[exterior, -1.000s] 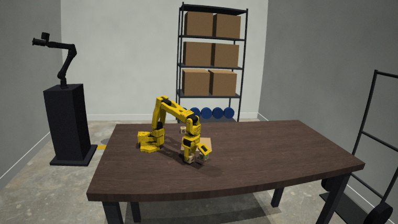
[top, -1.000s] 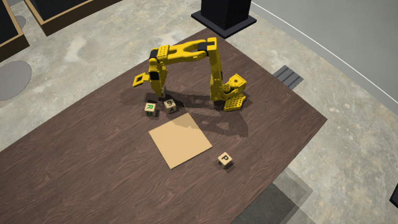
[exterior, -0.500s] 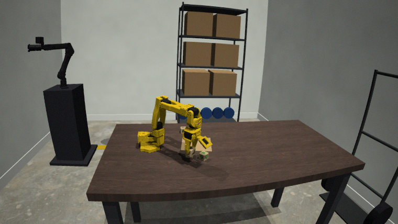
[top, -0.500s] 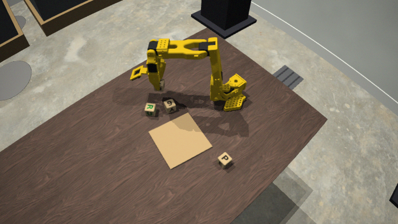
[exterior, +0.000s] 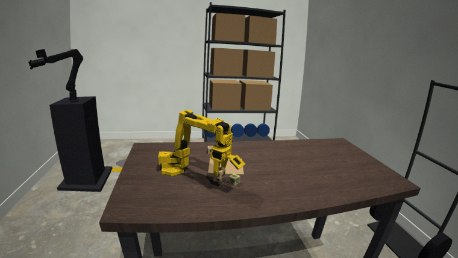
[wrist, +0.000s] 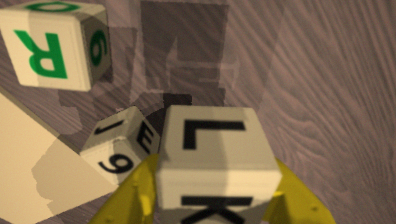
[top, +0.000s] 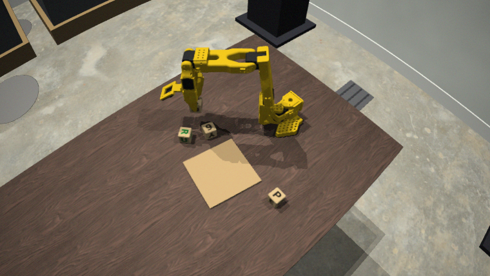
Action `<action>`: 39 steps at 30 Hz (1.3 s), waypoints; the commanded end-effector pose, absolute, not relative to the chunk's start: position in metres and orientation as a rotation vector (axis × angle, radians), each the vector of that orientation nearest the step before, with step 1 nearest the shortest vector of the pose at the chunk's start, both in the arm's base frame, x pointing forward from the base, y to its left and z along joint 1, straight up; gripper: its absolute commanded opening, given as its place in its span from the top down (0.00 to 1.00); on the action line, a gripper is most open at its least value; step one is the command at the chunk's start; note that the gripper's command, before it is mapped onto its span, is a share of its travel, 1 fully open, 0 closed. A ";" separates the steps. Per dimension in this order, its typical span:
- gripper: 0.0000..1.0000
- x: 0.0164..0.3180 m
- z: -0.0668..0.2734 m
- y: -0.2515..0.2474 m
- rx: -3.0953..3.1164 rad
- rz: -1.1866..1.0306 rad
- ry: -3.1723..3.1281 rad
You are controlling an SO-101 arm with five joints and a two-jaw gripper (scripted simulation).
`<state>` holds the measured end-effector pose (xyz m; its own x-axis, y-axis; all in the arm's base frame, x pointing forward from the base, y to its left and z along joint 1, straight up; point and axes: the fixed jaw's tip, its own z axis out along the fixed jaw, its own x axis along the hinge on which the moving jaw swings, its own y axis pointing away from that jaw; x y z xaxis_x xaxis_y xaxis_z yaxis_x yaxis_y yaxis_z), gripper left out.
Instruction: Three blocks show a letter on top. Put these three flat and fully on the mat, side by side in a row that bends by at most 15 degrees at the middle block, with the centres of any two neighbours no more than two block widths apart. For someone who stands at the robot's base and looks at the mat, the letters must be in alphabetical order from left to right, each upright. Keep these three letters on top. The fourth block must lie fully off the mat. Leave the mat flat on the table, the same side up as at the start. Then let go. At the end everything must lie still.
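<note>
- R block (top: 185,134) (exterior: 234,179) (wrist: 50,50), 9 block (top: 209,130) (wrist: 120,147) and P block (top: 276,197) (exterior: 210,149) lie off the mat (top: 222,175) (exterior: 235,169) (wrist: 20,165).
- Arm (top: 226,61) (exterior: 202,123) arches, gripper (top: 196,104) (exterior: 219,174) (wrist: 218,187) downward.
- Gripper grasps L block (top: 200,104) (exterior: 220,175) (wrist: 215,140).

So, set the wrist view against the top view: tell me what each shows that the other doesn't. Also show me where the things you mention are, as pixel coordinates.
Only the wrist view shows the black L and K on the held block (top: 200,104) (exterior: 221,174) (wrist: 220,142).

Only the top view shows the P block (top: 276,197) (exterior: 210,149) and the arm's base (top: 288,127) (exterior: 172,169).

Both show the green R block (top: 184,135) (exterior: 234,179) (wrist: 42,52), part or all of the mat (top: 222,175) (wrist: 25,170), and the gripper (top: 196,106) (exterior: 219,175) (wrist: 217,180).
</note>
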<state>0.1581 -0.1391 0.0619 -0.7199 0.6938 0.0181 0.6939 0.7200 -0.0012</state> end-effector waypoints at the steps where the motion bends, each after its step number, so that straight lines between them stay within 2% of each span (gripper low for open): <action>1: 1.00 0.172 0.085 -0.139 -1.074 0.067 -3.062; 8: 1.00 0.182 0.084 -0.122 -0.754 0.069 -3.155; 21: 1.00 0.208 0.082 -0.043 0.536 0.056 -3.171; 23: 1.00 0.208 0.082 -0.043 0.536 0.056 -3.171; 31: 1.00 0.208 0.080 0.010 1.406 0.056 -2.885; 39: 1.00 0.201 0.079 0.044 1.989 0.066 -2.529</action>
